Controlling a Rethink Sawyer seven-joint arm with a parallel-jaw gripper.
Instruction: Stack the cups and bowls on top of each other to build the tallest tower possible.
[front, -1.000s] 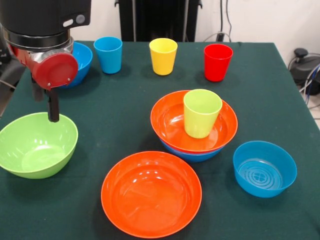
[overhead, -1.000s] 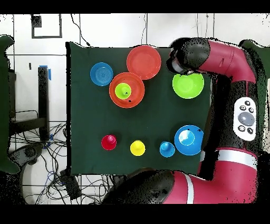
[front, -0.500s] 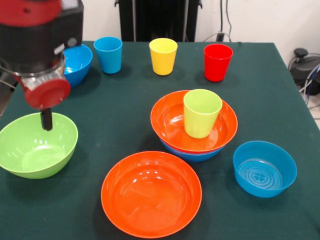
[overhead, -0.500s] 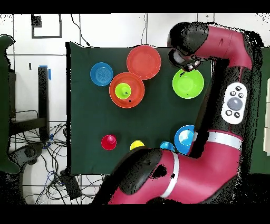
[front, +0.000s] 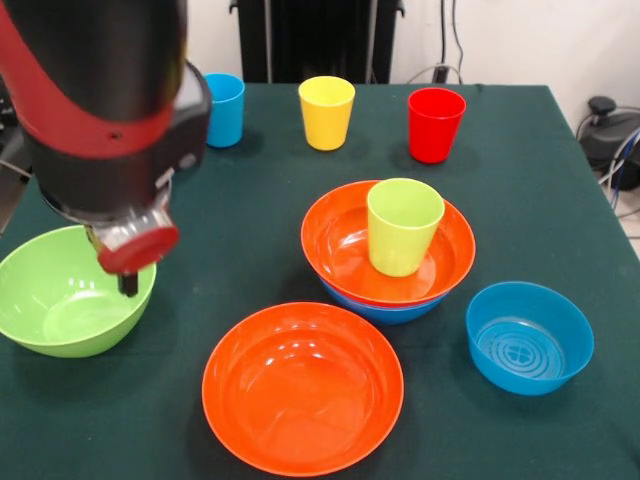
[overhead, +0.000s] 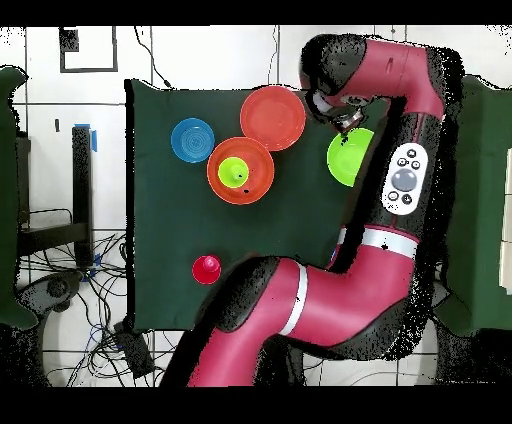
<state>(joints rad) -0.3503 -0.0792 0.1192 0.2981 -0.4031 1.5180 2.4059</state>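
The lime green bowl (front: 60, 300) sits at the left front of the table, also seen in the overhead view (overhead: 347, 160). My gripper (front: 128, 283) hangs at that bowl's right rim, under the red wrist cap; touching or apart is unclear. In the middle stands the tower: an orange bowl (front: 340, 245) nested on a blue bowl (front: 385, 312), with the lime green cup (front: 405, 225) upright inside. A second orange bowl (front: 303, 388) lies in front. A smaller blue bowl (front: 528, 337) is at the right. Blue (front: 227, 108), yellow (front: 326, 112) and red (front: 436, 124) cups line the far edge.
My bulky arm (front: 100, 110) fills the upper left and hides the table's back left corner. In the overhead view the arm (overhead: 330, 300) covers the table side nearest the base; only the red cup (overhead: 206, 269) shows there.
The arm swung lower and nearer the camera. The gripper came down a little near the green bowl's right rim. The arm now hides the back-left blue bowl.
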